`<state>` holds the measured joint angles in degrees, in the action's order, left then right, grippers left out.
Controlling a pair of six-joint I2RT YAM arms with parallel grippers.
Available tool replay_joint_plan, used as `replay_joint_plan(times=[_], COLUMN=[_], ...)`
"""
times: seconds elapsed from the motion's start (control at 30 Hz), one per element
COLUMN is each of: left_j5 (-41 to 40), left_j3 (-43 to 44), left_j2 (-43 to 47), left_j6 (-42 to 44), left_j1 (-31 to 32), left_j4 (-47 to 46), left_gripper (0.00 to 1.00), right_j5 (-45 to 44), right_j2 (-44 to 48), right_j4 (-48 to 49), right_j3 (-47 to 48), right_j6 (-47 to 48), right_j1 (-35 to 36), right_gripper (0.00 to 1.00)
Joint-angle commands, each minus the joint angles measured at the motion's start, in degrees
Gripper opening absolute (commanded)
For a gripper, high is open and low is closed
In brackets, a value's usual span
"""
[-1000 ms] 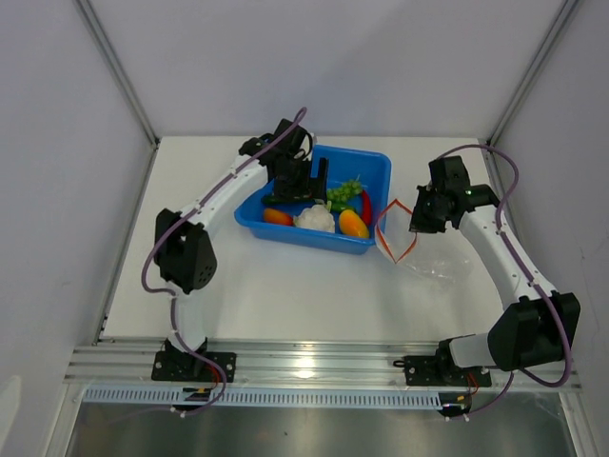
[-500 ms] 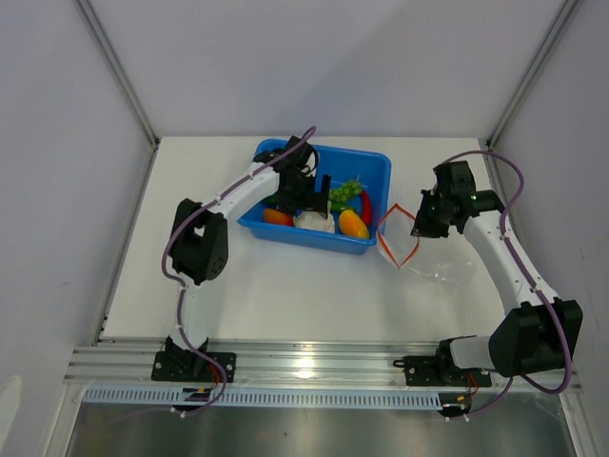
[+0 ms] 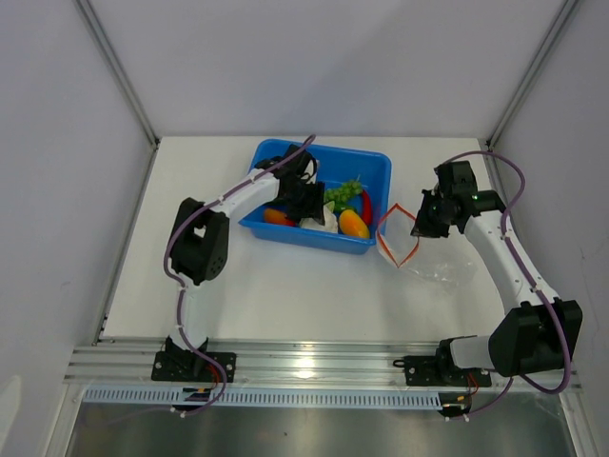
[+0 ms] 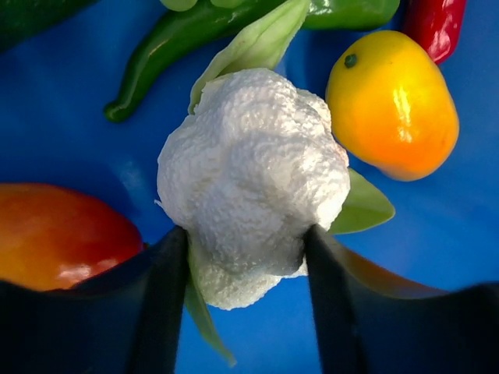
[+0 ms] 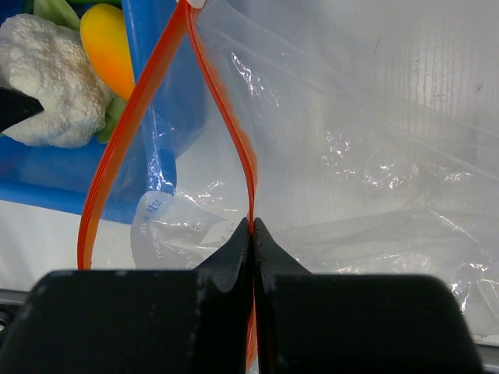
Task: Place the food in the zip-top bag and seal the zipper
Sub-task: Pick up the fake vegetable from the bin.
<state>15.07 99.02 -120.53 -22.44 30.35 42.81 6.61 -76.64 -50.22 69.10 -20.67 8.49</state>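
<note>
Top view: blue tub sits on the worktop at 12 o'clock from the arm bases. The bag lies just beside the tub, at its 3 o'clock.

Left gripper is down inside the tub. Its jaws are partly closed, one finger on each flank of the cauliflower, both touching its lower sides. The cauliflower rests on the tub floor with a green leaf sticking out at 12 o'clock.

Around the cauliflower, left wrist view:
- yellow fruit at 2 o'clock, close by
- orange fruit at 9 o'clock, partly behind the left finger
- green pod at 11 o'clock
- red chili at 1 o'clock, cut off by the frame edge

The grapes show in the top view, mid-tub, at 12 o'clock of the yellow fruit.

Right gripper is pinched tight on one lip of the zipper. The other lip bows away toward 9 o'clock, so the bag mouth gapes and faces the tub. The clear body trails off toward 3 o'clock, crinkled on the worktop.

All food seen is in the tub.
</note>
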Motion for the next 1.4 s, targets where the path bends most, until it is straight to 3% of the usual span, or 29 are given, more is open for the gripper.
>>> replay_joint_plan(times=[0.0, 0.03, 0.1, 0.13, 0.23, 0.6, 0.87, 1.13, 1.37], left_j5=[2.16, 2.16, 1.72, 1.46, 0.4, -3.99, -2.77, 8.38, 13.04], left_j3=[-1.46, -1.38, -1.46, -1.55, -1.99, -1.55, -1.03, 1.52, 2.05], left_j2=[1.35, 1.18, 1.35, 1.44, 2.58, 13.82, 22.71, 28.33, 29.3], left_j6=[-0.15, -0.06, -0.15, -0.06, 0.55, 2.57, 2.13, -0.32, -3.05], left_j1=[0.5, 0.41, 0.41, 0.41, 0.41, 0.33, 1.12, 3.31, 9.02], left_j4=[-2.47, -2.38, -2.11, -2.11, -1.76, 1.31, 2.81, 2.99, 2.1], left_gripper=[0.53, 0.39, 0.28, 0.16, 0.01, 0.01, 0.01, 0.01, 0.0], right_j5=[0.42, 0.25, 0.16, 0.24, 0.33, -0.55, -2.21, -5.38, -9.77], right_j2=[0.97, 0.97, 1.05, 1.06, 1.14, 1.67, 2.55, 4.22, 4.92], right_j4=[0.73, 0.73, 0.73, 0.73, 0.73, 1.52, 1.79, 1.88, 1.44], right_j3=[0.33, 0.42, 0.42, 0.51, 0.33, -0.1, -1.6, -3.01, -2.83], right_j6=[0.71, 0.71, 0.63, 0.63, 0.36, 0.27, 0.36, -0.52, -2.45], right_j1=[-0.14, -0.14, -0.14, -0.14, -0.14, -0.14, 0.56, 3.55, 6.53], right_gripper=[0.0, 0.0, 0.0, 0.0, 0.0, 0.0, 0.0, 0.0, 0.0])
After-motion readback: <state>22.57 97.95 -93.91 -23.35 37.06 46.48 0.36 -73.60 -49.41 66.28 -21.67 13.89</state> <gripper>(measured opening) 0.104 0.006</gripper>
